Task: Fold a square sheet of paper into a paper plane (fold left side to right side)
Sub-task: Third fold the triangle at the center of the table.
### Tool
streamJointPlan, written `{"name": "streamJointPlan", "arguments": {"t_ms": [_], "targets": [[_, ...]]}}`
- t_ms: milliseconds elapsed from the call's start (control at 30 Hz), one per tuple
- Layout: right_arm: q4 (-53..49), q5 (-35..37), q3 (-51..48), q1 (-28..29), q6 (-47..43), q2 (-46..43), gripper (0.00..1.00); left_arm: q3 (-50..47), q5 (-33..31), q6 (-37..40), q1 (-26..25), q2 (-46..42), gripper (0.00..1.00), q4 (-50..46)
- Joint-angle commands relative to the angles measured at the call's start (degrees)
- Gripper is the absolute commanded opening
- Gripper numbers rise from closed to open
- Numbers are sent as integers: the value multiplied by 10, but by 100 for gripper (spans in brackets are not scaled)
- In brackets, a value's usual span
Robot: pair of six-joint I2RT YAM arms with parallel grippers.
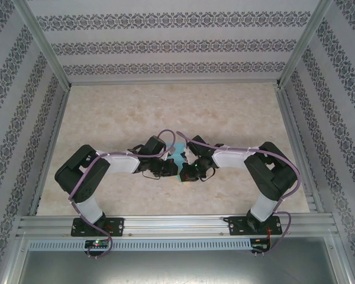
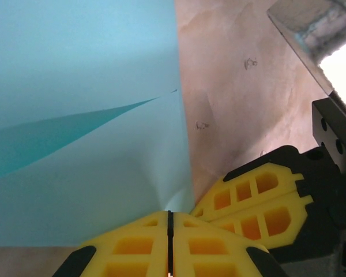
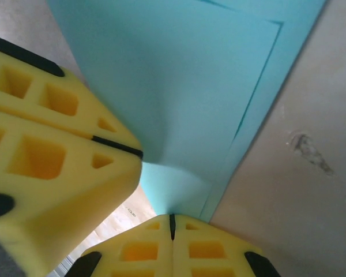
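Two hands share one edge. The left hand [image 2: 169,214] is clenched on the square sheet of paper [image 2: 75,173], mid table [image 1: 236,112]; the right hand [image 3: 172,218], just beside, pinches it too. Thin, light and floppy, it likely creases easily: hold it by the edges.

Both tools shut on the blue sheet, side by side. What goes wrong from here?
1. Left tool and right tool pinch the sheet close together; diverging moves may tear it.
2. The sheet bulges near the pinch, so a stray crease could set.
3. The tools nearly touch; they might collide.
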Motion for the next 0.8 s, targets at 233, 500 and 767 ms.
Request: {"name": "streamJointPlan", "arguments": {"t_ms": [233, 500, 767], "targets": [[-77, 78, -17, -2, -17, 42, 0, -26, -52, -8, -7, 28, 5, 39], [-101, 90, -13, -2, -28, 48, 0, -24, -122, 17, -1, 9, 4, -11], [-100, 90, -19, -2, -28, 52, 0, -26, -143, 33, 35, -5, 4, -17]]}}
